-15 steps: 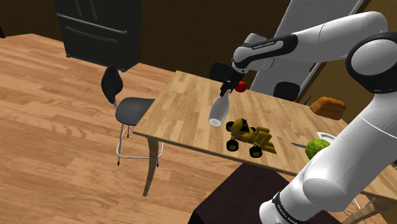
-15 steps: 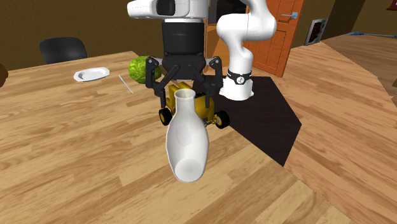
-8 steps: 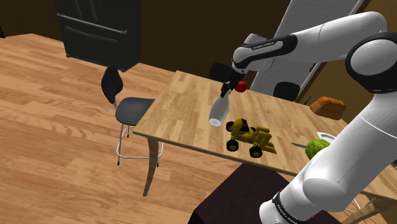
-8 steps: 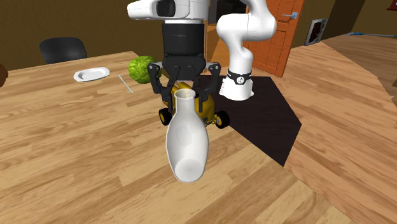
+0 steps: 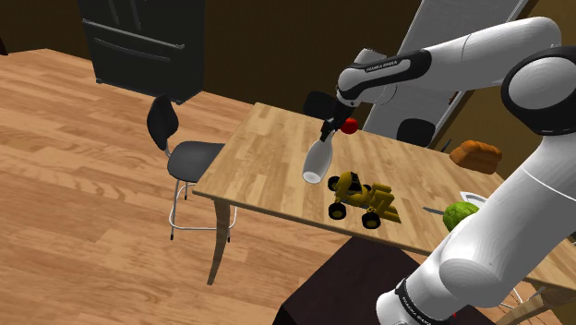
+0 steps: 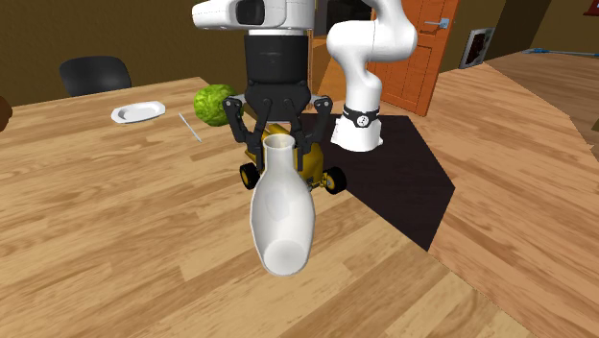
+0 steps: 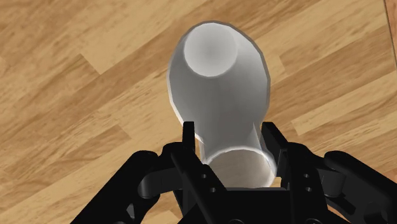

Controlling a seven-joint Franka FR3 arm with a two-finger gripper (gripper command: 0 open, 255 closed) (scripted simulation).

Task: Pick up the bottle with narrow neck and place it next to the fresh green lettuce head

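tool (image 6: pixel 277 146) clasps the white bottle (image 6: pixel 281 216) by its narrow neck; we judge the belly too wide to grip. we see it near the yellow toy car (image 6: pixel 317 165), lettuce (image 6: pixel 213 104) well apart.

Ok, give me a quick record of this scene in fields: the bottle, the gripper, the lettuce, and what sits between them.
bottle: white bottle, narrow neck uppermost, body upright
gripper: gripper shut on the bottle's neck, a finger on each side
contact with table: cannot tell whether the bottle touches the table
target: green lettuce head on the table, near a white plate
in between: yellow toy car, between bottle and lettuce
task state: bottle gripped, not yet next to the lettuce
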